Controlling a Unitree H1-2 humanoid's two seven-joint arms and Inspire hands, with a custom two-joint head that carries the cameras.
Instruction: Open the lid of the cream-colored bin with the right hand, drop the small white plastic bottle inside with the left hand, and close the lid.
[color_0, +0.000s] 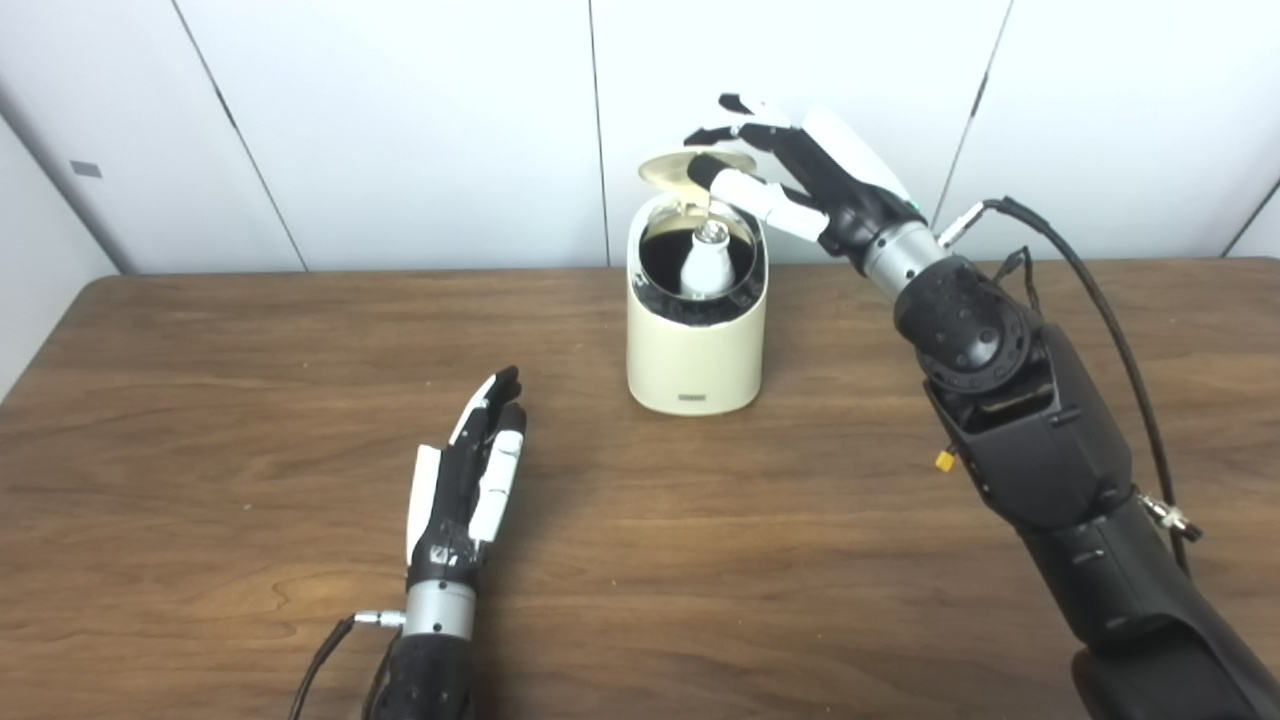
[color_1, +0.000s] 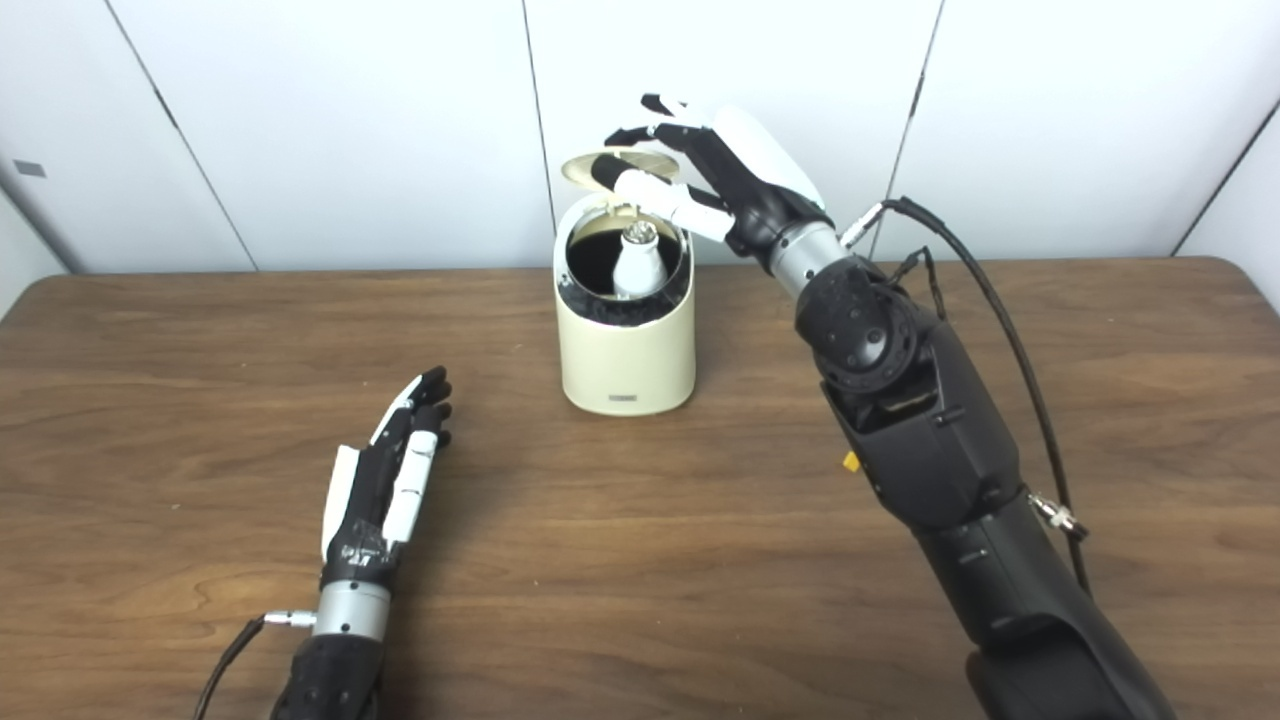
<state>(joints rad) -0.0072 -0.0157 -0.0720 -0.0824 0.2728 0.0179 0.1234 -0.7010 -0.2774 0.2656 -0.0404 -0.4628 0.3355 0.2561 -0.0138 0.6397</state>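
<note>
My right hand (color_0: 800, 175) is up at the lid (color_0: 690, 168), thumb under its edge and fingers (color_0: 735, 118) arched above it, not pinching it. The lid stands tipped back at the bin's (color_0: 696, 355) twelve o'clock, hinged at the rear rim. The bottle (color_0: 707, 262) sits upright inside the dark well, cap up, so the drop looks done and only closing remains.

My left hand (color_0: 470, 480) hovers above the table (color_0: 200, 400) at the bin's seven o'clock, well apart from it, fingers straight and side by side, holding nothing.

The lid looks thin, stiff and light, likely smooth and slippery under my fingertips. I judge it best taken at its free front edge and lowered gently on the hinge. The bin looks light enough to tip or slide if I press off-centre.
</note>
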